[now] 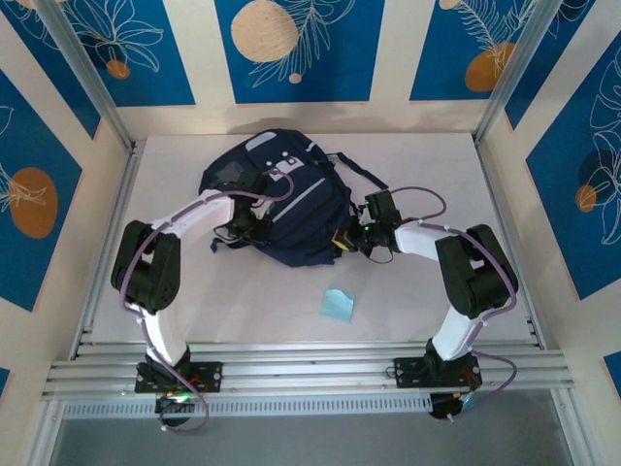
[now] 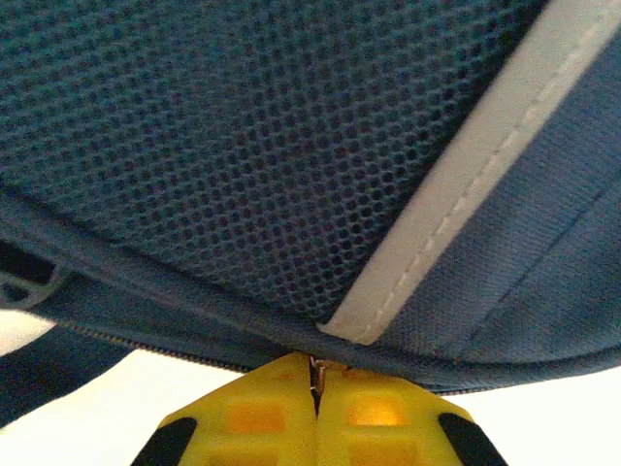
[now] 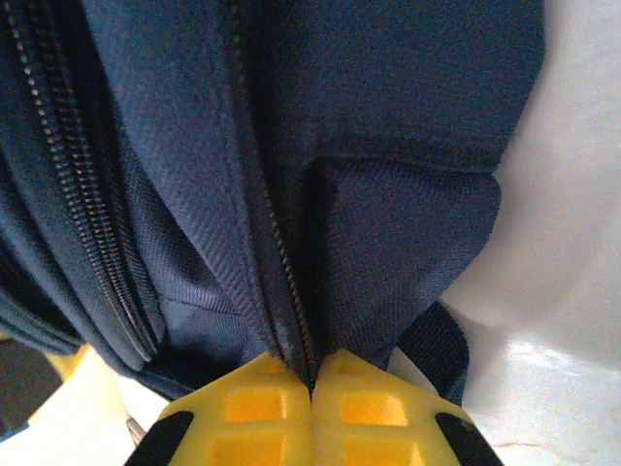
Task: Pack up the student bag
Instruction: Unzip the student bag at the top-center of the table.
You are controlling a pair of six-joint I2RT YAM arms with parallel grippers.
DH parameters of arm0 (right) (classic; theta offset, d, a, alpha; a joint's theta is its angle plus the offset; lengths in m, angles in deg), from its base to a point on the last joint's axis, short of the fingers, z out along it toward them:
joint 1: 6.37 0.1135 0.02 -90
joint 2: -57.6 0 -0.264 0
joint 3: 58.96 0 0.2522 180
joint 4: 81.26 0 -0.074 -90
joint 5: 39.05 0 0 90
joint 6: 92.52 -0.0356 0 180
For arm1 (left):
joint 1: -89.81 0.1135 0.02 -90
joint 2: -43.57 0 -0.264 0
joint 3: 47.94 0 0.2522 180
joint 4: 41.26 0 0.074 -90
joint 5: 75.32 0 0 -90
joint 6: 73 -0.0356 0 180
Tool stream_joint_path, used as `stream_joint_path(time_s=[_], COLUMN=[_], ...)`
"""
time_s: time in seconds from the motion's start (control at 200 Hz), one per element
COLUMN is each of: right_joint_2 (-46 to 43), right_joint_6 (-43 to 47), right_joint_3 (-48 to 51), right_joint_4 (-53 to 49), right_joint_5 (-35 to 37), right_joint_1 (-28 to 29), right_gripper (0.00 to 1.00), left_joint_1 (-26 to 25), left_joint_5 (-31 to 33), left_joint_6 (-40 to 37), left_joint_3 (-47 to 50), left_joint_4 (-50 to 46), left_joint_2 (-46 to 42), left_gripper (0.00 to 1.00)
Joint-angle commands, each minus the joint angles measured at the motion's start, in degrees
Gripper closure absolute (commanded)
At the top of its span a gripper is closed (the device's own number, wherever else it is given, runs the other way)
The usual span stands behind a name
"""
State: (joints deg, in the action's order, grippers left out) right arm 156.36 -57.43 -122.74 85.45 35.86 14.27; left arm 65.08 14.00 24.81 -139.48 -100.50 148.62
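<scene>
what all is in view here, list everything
student bag: one, dark navy with a grey-white stripe, lying mid table between the arms
flat sheet: one, light blue, on the table on the near side of the bag, apart from it
table: one, white, under everything
wall panels: several, blue with white and orange pattern, around the table
frame rails: several, silver, along the near edge
left arm: one, white and black, reaching to the bag's left side
right arm: one, white and black, reaching to the bag's right side
left pincer: one, yellow, shut on the bag's seam edge
right pincer: one, yellow, shut on bag fabric beside a zip
</scene>
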Motion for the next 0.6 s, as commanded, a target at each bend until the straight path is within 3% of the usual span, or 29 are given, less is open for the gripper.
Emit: stream_joint_path(time_s=[0.0, 0.12, 0.265, 0.41, 0.515, 0.53, 0.54, 0.595], right_joint_2=[-1.1, -1.0, -0.7, -2.0, -5.0, -5.4, -5.8, -7.9], right_joint_6=[0.9, 2.1, 4.5, 6.6, 9.1, 9.4, 9.9, 12.1], right_joint_3=[0.5, -0.5, -2.5, -4.3, -4.6, -4.7, -4.7, -4.7], right_joint_4=[-2.3, -2.4, -0.7, -3.5, -9.7, -11.0, -11.9, -16.8], right_joint_5=[4.8, 4.1, -2.2, -7.0, -5.9, -5.5, -5.1, -3.1], right_joint_1=[-1.6, -0.9, 0.2, 1.1, 1.5, 1.6, 1.7, 2.0], right_gripper=[1.0, 1.0, 1.0, 0.59, 0.47, 0.46, 0.46, 0.41], left_joint_1=[4.0, 4.0, 4.0, 3.8, 3.8, 3.7, 3.7, 3.7], left_joint_5=[16.4, 15.0, 6.5, 0.0, -2.0, -1.9, -1.8, -1.5], left_joint_6=[1.1, -1.2, -2.1, 0.4, 3.0, 3.6, 4.0, 5.9], left_joint_3=[-1.1, -2.1, -0.8, 0.2, 1.3, 1.6, 1.8, 3.7], left_joint_4=[-8.0, -7.9, -4.7, -1.9, 0.6, 1.3, 1.7, 5.1], left_joint_2=[1.4, 1.6, 0.3, -2.4, -5.7, -6.3, -6.8, -9.5], left_gripper=[0.96, 0.89, 0.72, 0.44, 0.2, 0.06, 0.01, 0.0])
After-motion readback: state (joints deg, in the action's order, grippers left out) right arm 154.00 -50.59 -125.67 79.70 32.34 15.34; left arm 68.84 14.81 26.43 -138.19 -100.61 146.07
